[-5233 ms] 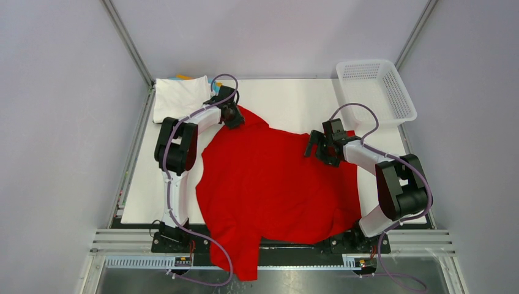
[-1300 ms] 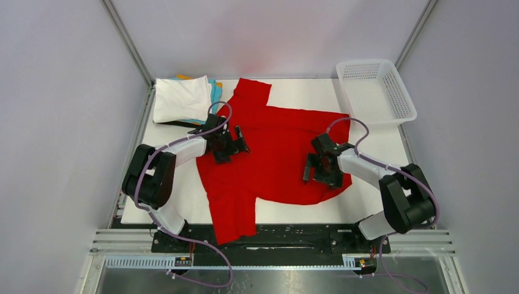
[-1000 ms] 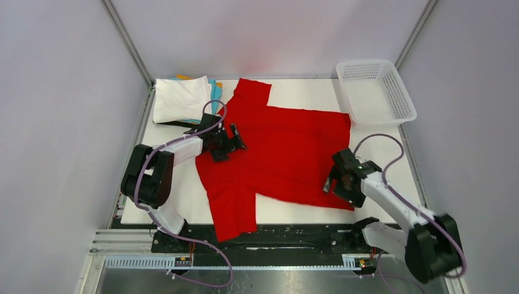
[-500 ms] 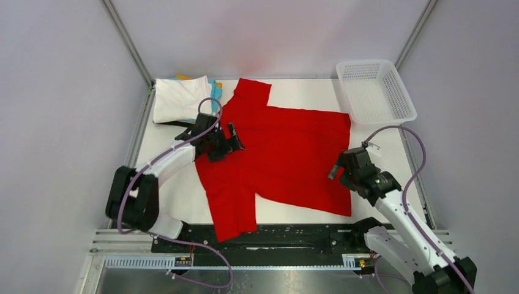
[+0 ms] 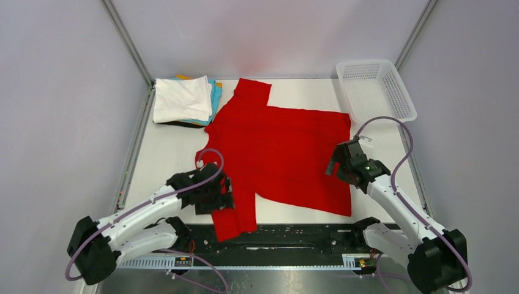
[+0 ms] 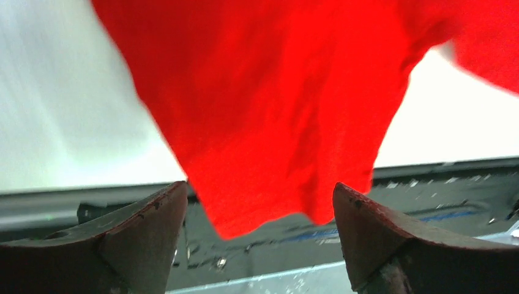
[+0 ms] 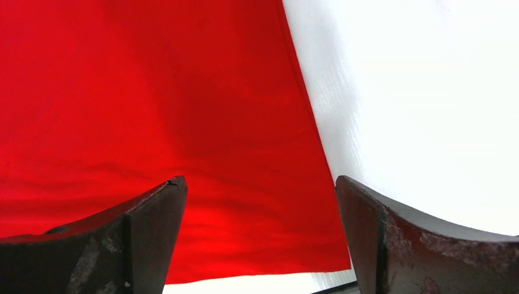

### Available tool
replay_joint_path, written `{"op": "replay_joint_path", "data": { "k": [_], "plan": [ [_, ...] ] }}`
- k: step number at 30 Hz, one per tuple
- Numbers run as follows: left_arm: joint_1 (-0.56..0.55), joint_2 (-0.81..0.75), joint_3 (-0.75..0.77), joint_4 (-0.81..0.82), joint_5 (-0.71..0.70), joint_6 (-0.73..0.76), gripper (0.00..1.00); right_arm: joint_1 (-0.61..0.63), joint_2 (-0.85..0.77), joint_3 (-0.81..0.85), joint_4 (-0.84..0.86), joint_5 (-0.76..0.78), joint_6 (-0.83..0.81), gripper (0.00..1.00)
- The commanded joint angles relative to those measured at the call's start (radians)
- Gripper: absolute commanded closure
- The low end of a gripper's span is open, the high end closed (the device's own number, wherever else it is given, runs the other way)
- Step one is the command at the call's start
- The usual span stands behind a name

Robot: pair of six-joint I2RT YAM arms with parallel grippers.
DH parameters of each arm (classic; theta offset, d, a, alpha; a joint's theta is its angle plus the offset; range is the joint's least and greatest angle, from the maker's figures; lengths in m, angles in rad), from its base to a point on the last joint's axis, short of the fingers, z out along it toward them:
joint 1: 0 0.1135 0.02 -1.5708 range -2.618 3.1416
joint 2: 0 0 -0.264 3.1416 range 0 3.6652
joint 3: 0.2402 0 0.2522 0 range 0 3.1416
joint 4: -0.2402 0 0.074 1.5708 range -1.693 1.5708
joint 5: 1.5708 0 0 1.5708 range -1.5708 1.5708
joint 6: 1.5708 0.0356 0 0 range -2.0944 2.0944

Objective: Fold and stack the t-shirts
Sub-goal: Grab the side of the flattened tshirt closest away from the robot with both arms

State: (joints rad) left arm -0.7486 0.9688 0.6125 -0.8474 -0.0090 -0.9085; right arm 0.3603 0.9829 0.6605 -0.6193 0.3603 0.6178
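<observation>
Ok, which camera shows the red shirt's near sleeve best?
Left wrist: the sleeve fills it, its end hanging past the table edge beyond the open left claw. Top external shows it small, partly under that claw. Right wrist shows only the shirt's side edge, no sleeve.

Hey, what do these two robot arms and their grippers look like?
The left arm and right arm have white shells, black joints and looping purple cables. The left gripper and right gripper are black; close up, their fingers are dark, wedge-shaped and scuffed.

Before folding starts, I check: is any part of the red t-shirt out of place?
Yes. One sleeve of the red t-shirt hangs past the near edge of the table, over the black rail.
</observation>
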Motion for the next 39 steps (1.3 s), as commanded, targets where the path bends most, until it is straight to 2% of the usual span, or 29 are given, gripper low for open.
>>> {"op": "replay_joint_path", "data": {
  "k": [1, 4, 7, 10, 15, 21, 27, 33, 39],
  "plan": [
    [-0.107, -0.119, -0.031, -0.163, -0.030, -0.194, 0.13, -0.029, 0.012, 0.003, 0.033, 0.062, -0.008, 0.01],
    [-0.189, -0.173, -0.042, -0.248, -0.024, -0.269, 0.14, -0.060, 0.017, -0.007, 0.033, 0.054, 0.013, 0.01],
    [-0.290, -0.173, -0.080, -0.196, 0.017, -0.335, 0.17, -0.092, 0.015, -0.018, 0.033, 0.043, 0.024, 0.01],
    [-0.346, -0.112, -0.085, -0.160, 0.029, -0.352, 0.20, -0.122, -0.007, -0.034, 0.033, 0.033, 0.046, 0.01],
    [-0.366, -0.012, -0.093, -0.073, 0.020, -0.334, 0.28, -0.158, -0.072, -0.082, 0.012, 0.019, 0.101, 0.01],
    [-0.368, 0.098, -0.107, 0.064, 0.044, -0.305, 0.47, -0.180, -0.156, -0.113, -0.009, 0.041, 0.106, 0.01],
    [-0.383, 0.172, -0.117, 0.072, 0.065, -0.281, 0.63, -0.196, -0.173, -0.108, -0.044, 0.025, 0.111, 0.01],
    [-0.406, 0.213, -0.122, 0.070, 0.085, -0.246, 0.68, -0.244, -0.167, -0.114, -0.123, -0.078, 0.143, 0.01],
    [-0.433, 0.276, -0.114, 0.059, 0.074, -0.232, 0.66, -0.264, -0.180, -0.111, -0.184, -0.123, 0.140, 0.01]
  ]
}}
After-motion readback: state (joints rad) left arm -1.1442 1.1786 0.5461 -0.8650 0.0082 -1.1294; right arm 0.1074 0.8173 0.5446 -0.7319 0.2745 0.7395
